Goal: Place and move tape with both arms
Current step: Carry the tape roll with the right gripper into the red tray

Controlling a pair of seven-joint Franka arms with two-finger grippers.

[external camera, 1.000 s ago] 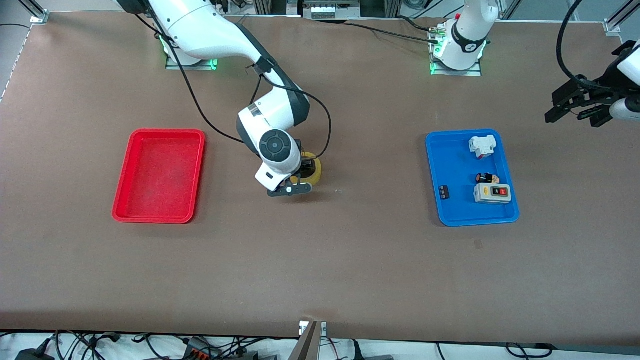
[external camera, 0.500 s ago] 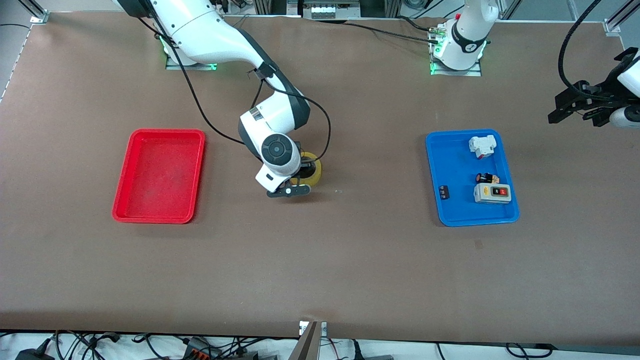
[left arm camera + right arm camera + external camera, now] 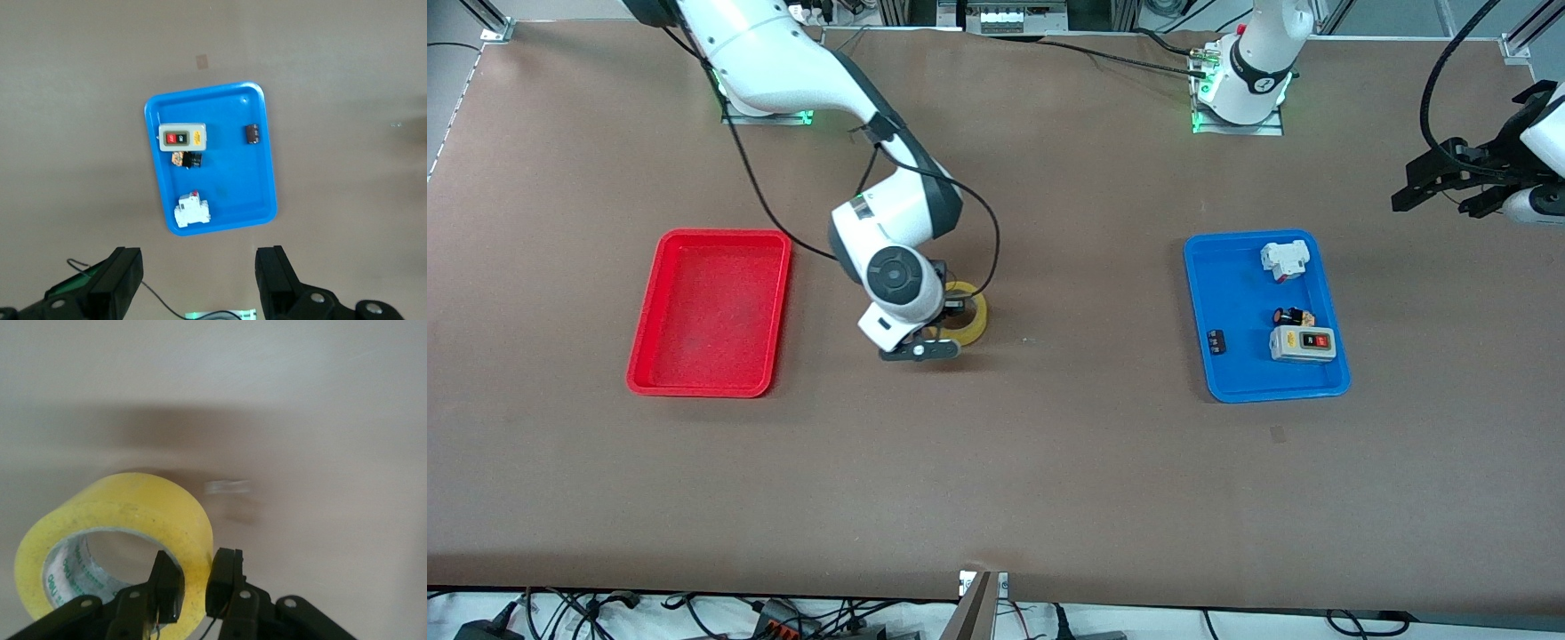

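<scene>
The tape (image 3: 973,316), a yellow roll with a grey core, is in my right gripper (image 3: 953,313), low over the middle of the table. In the right wrist view the gripper (image 3: 195,583) is shut on the roll's wall (image 3: 127,513), with one finger inside the ring and one outside. My left gripper (image 3: 1449,182) hangs open and empty in the air at the left arm's end of the table. In the left wrist view (image 3: 198,283) its fingers stand wide apart.
An empty red tray (image 3: 711,311) lies toward the right arm's end. A blue tray (image 3: 1240,293) toward the left arm's end, also in the left wrist view (image 3: 227,167), holds a grey switch box (image 3: 1303,343), a white breaker (image 3: 1284,260) and small parts.
My right gripper has just closed on the tape. The left gripper has shifted slightly in the air and stays open.
</scene>
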